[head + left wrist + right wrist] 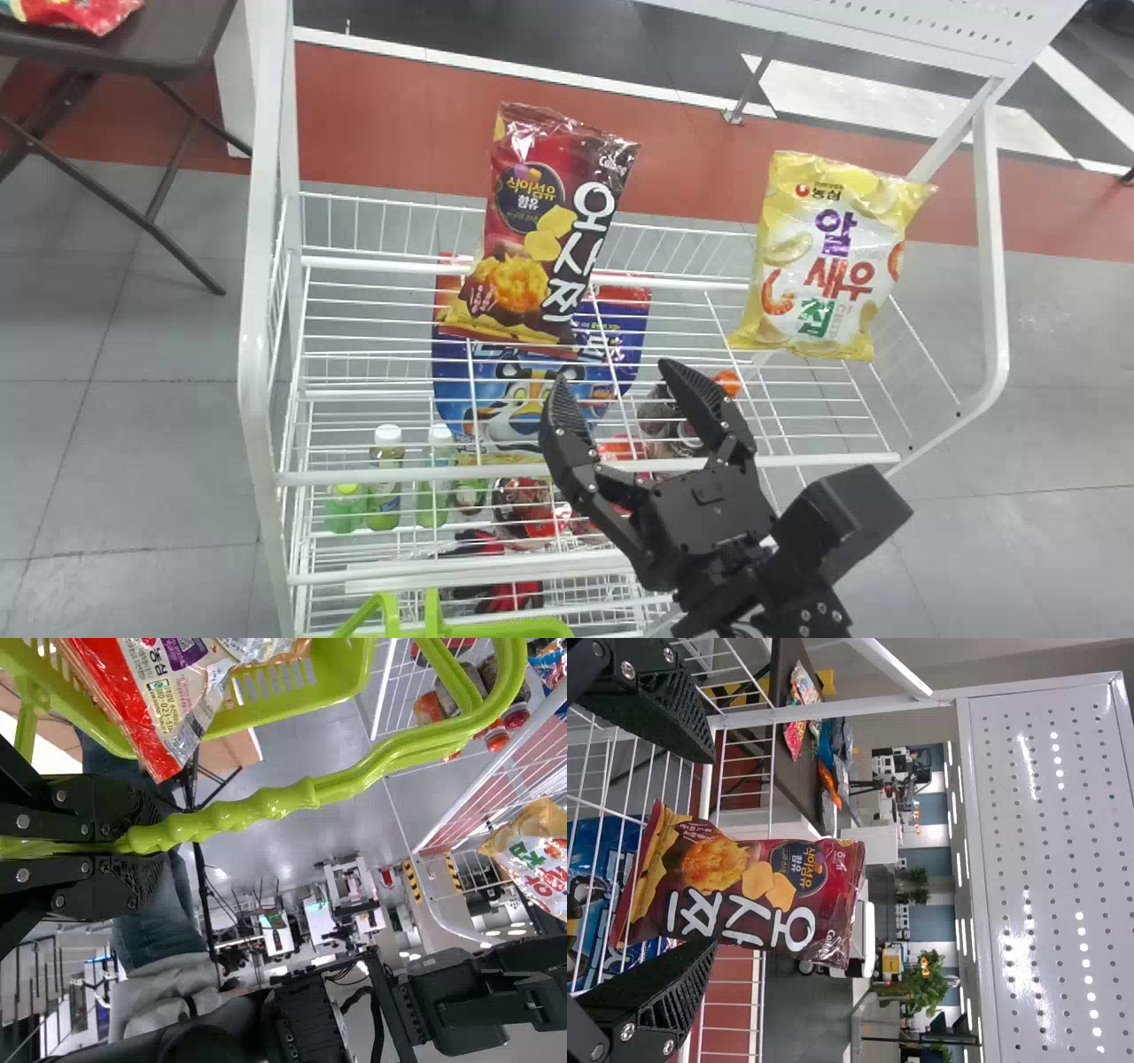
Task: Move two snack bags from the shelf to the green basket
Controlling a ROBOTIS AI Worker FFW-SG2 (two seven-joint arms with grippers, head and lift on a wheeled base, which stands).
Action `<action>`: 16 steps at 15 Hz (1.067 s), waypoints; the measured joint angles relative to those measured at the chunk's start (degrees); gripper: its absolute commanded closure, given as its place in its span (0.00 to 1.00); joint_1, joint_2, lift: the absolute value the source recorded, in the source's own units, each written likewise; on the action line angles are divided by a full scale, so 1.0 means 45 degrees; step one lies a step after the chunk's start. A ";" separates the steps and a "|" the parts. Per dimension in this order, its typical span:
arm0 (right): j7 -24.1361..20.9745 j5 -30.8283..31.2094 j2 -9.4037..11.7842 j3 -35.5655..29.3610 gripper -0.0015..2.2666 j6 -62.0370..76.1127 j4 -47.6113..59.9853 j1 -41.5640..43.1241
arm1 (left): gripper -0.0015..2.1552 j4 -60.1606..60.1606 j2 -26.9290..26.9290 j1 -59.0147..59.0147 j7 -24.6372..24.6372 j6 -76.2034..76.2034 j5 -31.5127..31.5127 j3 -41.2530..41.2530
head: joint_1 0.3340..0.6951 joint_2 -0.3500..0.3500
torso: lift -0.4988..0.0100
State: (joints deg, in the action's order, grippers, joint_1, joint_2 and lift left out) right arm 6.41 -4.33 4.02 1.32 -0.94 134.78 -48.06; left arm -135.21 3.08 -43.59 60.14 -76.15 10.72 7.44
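Two snack bags are observed on the upper shelf (390,477), which is built of thin white wire edged with smooth round tubing. The maroon bag (554,230), a glossy film pillow with crimped ends and creased corners, is stood upright on the left part of the shelf. The yellow bag (824,257), puffed and wrinkled, is placed well apart from it to the right.

The right hand (616,379) is open, its two flat black fingers tapered and ribbed on the inner faces; it is positioned near the maroon bag's lower edge. Whether contact is made cannot be told.

The left hand (142,843) is closed around the handle (354,771) of the green basket (328,691), a curved plastic bar with rounded ridges. A red-and-white bag (155,700) with a crinkled film surface is seen at the slotted basket.

Below the upper shelf, a rounded blue bag (523,390) and smooth capped bottles (385,483) are noted. A shiny red packet (80,11) is laid on a dark, flat-topped table (177,44) at the far left.
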 measured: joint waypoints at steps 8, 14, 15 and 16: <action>-0.0083 0.0005 -0.0134 0.0006 0.04 0.0020 0.0050 -0.0118 | 0.95 -0.0043 0.0032 -0.0117 0.0132 0.0138 0.0059 -0.0108 | 1.00 0.00 | 0.95; -0.0219 0.0010 -0.0127 0.0059 0.04 0.0036 0.0088 -0.0185 | 0.95 -0.0140 0.0074 -0.0177 0.0151 0.0134 0.0058 -0.0111 | 1.00 0.00 | 0.95; -0.0229 0.0010 -0.0120 0.0061 0.04 0.0049 0.0094 -0.0202 | 0.95 -0.0155 0.0074 -0.0178 0.0145 0.0134 0.0058 -0.0111 | 1.00 0.00 | 0.95; -0.0246 0.0012 -0.0108 0.0070 0.04 0.0059 0.0105 -0.0212 | 0.95 -0.0171 0.0071 -0.0178 0.0133 0.0134 0.0058 -0.0111 | 1.00 0.00 | 0.95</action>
State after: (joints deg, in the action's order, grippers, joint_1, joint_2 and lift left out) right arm 5.30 -4.27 3.54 1.63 -0.68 135.25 -49.02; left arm -135.98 3.40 -44.39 60.74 -75.55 10.98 6.94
